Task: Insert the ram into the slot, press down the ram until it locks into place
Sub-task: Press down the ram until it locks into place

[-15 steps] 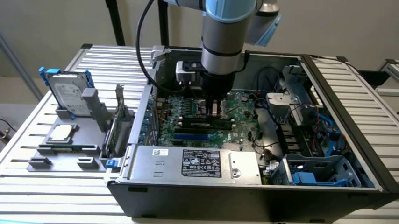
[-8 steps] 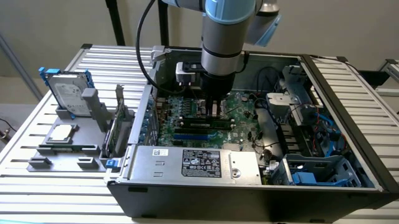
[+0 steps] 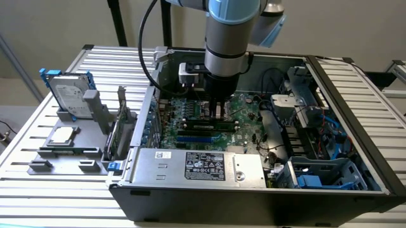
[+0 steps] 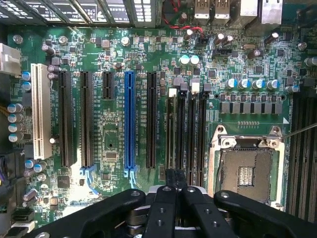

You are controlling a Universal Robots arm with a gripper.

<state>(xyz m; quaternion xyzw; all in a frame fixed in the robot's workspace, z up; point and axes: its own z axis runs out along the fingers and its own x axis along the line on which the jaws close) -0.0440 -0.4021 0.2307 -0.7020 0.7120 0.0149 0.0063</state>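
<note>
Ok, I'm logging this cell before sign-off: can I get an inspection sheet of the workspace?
Surface: slatted metal table, carrying an open computer case.
Job's things: ram stands in a black slot; locking cannot be told.
Clutter: grey fixture holding a hard drive.
Grippers: gripper directly over the ram, jaws shut.
Cables: black cable along the arm; blue cables inside the case.
Surroundings: pale wall.

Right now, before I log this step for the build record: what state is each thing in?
ram: standing edgewise in its slot beneath the gripper; latching unclear.
other black memory slots: empty.
blue slot: empty.
processor socket: empty.
computer case: side open.
hard drive: upright in its holder.
</note>
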